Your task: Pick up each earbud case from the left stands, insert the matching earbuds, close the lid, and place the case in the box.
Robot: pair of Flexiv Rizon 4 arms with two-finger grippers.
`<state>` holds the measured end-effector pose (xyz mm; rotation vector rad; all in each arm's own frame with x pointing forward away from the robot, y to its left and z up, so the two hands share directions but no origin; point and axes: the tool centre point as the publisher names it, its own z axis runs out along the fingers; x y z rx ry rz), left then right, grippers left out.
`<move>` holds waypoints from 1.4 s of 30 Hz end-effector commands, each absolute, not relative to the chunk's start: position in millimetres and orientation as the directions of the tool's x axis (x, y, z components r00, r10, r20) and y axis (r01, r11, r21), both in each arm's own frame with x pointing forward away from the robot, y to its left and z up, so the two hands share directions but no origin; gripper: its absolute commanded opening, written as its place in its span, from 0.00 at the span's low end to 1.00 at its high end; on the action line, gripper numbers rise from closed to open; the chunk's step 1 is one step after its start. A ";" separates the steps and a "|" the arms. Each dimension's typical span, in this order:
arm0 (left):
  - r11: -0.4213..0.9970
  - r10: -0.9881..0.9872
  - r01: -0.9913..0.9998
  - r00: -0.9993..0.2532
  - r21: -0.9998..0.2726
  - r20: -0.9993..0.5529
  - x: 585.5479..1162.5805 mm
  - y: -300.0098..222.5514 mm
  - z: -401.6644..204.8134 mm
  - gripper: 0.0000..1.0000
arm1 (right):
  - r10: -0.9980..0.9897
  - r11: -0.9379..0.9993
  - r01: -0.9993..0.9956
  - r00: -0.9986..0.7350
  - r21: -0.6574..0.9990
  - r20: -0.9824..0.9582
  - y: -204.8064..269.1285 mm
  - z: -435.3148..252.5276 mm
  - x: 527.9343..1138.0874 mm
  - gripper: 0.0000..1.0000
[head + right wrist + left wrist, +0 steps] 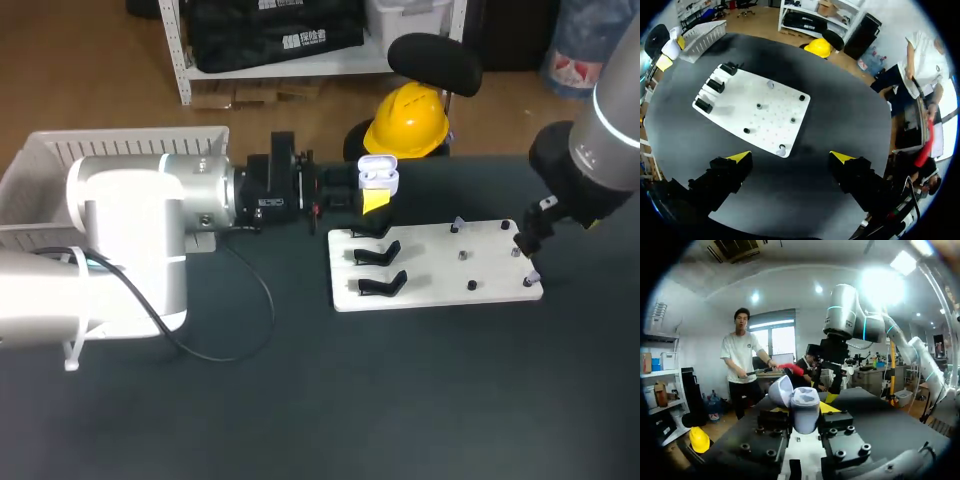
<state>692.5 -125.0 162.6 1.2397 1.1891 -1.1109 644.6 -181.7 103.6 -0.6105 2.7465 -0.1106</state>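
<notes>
Overall, the dark table (300, 400) carried all items. The left arm (130, 240) entered from the left side and extended across the far part of the table. The right arm (600, 150) entered from the far right corner.

A white slatted box (130, 145) stood at the far left, partly hidden behind the left arm. A white board (430, 270) lay right of centre. Three black stands (380, 255) occupied its left edge, and small pegs (461, 256) were spread over its right half.

The left gripper (372, 195) was closed on the white earbud case (802, 407), with one yellow-tipped finger on each side. The case was held clear of the table, just beyond the board's far left corner, with its lid (781, 390) open.

The right gripper (791, 157) hung above the board's right edge, its fingers (740, 156) spread wide and holding nothing.
</notes>
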 end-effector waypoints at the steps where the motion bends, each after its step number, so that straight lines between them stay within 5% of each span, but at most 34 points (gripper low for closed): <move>1: 0.049 0.027 0.995 0.083 0.085 -0.996 689.0 -125.3 161.5 0.00 | -0.426 0.905 -0.401 -0.860 -0.143 -0.282 -181.4 93.9 643.1 1.00; 26: 0.049 0.027 0.995 0.083 0.085 -0.996 689.0 -125.3 161.5 0.00 | -0.400 0.915 -0.383 -0.898 -0.125 -0.184 -162.6 38.5 635.8 1.00; 34: 0.049 0.027 0.995 0.083 0.085 -0.996 689.0 -125.3 161.5 0.00 | -0.404 0.914 -0.387 -0.899 -0.121 -0.169 -162.9 35.3 640.0 0.66; 42: 0.049 0.027 0.995 0.083 0.085 -0.996 689.0 -125.3 161.5 0.00 | -0.396 0.917 -0.380 -0.904 -0.120 -0.160 -164.9 33.2 639.6 0.58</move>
